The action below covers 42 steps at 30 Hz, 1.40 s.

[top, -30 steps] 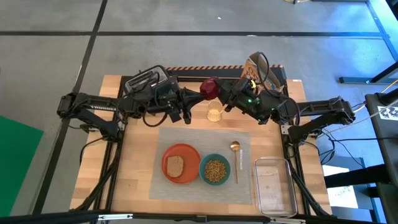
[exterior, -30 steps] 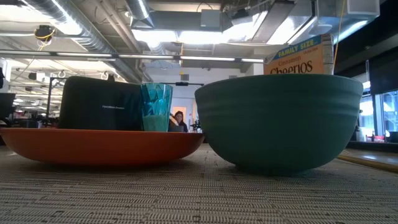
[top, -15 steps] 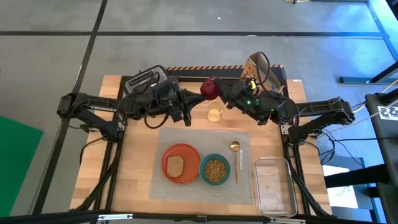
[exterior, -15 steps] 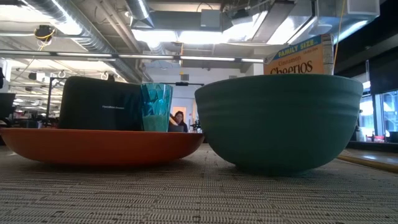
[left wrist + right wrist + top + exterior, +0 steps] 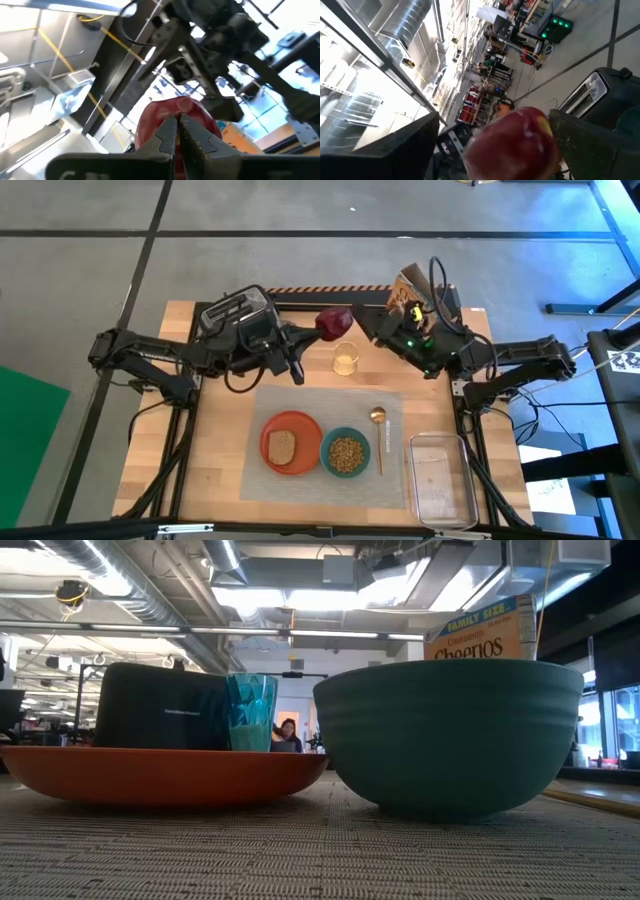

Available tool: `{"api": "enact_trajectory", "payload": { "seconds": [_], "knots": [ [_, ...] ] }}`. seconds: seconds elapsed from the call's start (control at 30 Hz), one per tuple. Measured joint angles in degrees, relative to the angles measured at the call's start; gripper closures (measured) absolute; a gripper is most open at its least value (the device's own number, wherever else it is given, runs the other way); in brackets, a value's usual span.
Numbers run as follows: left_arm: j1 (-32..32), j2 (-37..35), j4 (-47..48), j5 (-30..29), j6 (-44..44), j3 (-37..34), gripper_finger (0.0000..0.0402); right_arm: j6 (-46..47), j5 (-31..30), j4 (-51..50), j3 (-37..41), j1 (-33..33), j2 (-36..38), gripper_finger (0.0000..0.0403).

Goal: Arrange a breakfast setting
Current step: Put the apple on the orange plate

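From overhead I see the dark red fruit [image 5: 333, 321] up above the back of the table, between my two arms and just behind the translucent cup [image 5: 345, 361]. My left gripper [image 5: 176, 131] has it: in the left wrist view the fingers are pinched nearly together at the top of the fruit (on its stem, as far as I can tell), with the red skin bulging out to either side. My right gripper [image 5: 378, 330] sits just beside the fruit on the other side, and its fingers [image 5: 590, 135] stand spread wide with the fruit between them but not clamped by them. The grey rectangular placemat [image 5: 290, 400] lies at the middle of the table, carrying the round orange plate [image 5: 291, 442] with the toast slice [image 5: 283, 446] on it, the smaller teal bowl [image 5: 346, 452] just beside the plate, and the gold spoon [image 5: 378, 435] next to the bowl. The cup stands on bare wood just behind the mat's rear edge. At table height the plate and bowl fill my view, with the black toaster [image 5: 160, 706] and cereal box [image 5: 482, 628] behind them.
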<state>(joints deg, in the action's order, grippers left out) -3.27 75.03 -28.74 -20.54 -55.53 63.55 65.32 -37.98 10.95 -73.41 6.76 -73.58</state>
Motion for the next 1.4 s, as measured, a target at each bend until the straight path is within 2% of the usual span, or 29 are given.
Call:
{"api": "enact_trajectory", "payload": {
  "seconds": [0.13, 0.3, 0.57, 0.77, 0.83, 1.0, 1.2, 1.27, 1.4],
  "knots": [
    [-1.63, -0.86, 0.66, -4.50, 0.76, 0.01, 0.0394, -1.97, 0.72, 0.04, 0.02, 0.00, 1.45, 0.0024],
    [-4.17, -1.76, 8.14, -9.17, 9.18, 0.02, 0.0394, -8.25, 2.70, 0.73, 0.00, 0.02, 4.63, 0.0024],
    [-7.64, -1.80, 29.38, -9.58, 40.49, 0.04, 0.0394, -15.84, 8.40, 0.51, -0.07, 0.02, 9.35, 0.0039],
    [-7.72, 0.36, 46.61, -1.11, 62.66, 0.04, 0.0394, -16.00, 14.19, -5.54, -0.09, 0.02, 9.74, 0.0045],
    [-7.27, 1.53, 49.59, 1.26, 64.57, 0.04, 0.0394, -15.07, 15.63, -9.80, -0.09, 0.00, 9.74, 0.0045],
    [-6.30, 5.08, 52.52, 2.56, 67.41, 0.04, 0.0394, -13.12, 16.75, -20.89, -0.07, 0.00, 9.72, 0.0046],
    [-7.87, 11.54, 53.86, 6.13, 70.31, 0.04, 0.0394, -13.00, 20.66, -24.47, -0.09, 0.00, 9.72, 0.0046],
    [-9.35, 13.34, 53.80, 6.00, 71.52, 0.04, 0.0394, -13.05, 21.40, -26.70, -0.07, 0.02, 9.72, 0.0046],
    [-12.63, 14.84, 53.82, 1.68, 77.53, 0.04, 0.0398, -12.68, 21.62, -34.65, -0.08, 0.02, 9.72, 0.0046]
  ]
}}
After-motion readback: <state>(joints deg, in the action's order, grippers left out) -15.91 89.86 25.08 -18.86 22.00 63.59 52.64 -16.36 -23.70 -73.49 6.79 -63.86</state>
